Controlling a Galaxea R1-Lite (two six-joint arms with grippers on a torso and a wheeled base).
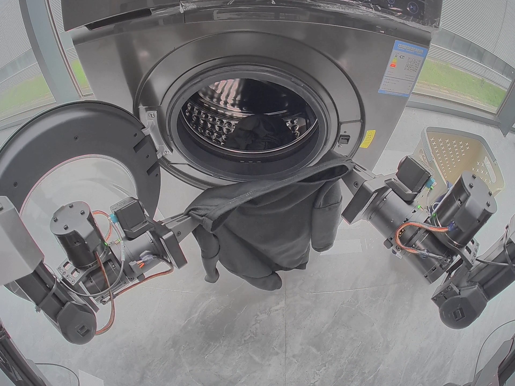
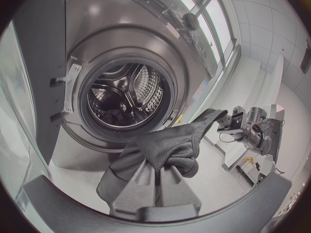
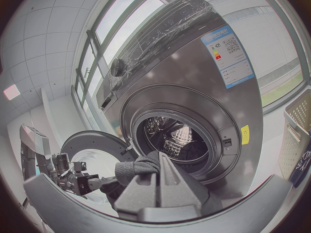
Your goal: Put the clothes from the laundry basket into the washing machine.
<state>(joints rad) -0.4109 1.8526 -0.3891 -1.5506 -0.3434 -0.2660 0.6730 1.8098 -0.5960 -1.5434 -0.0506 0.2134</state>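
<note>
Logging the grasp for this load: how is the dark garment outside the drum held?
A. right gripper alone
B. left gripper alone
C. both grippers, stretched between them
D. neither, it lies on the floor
C: the left gripper and right gripper are each shut on one end of the dark garment, which hangs between them.

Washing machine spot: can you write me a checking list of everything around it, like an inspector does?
Surface: grey tiled floor.
Job's things: dark garment stretched between both hands in front of the open washing machine; another dark cloth lies in the drum; laundry basket stands at the robot's right.
Clutter: nothing seen.
Hands: left hand and right hand each shut on one end of the garment.
Cables: orange wires loop on both arms, apart from the garment.
Surroundings: windows behind the machine; door swung open to the left.
</note>
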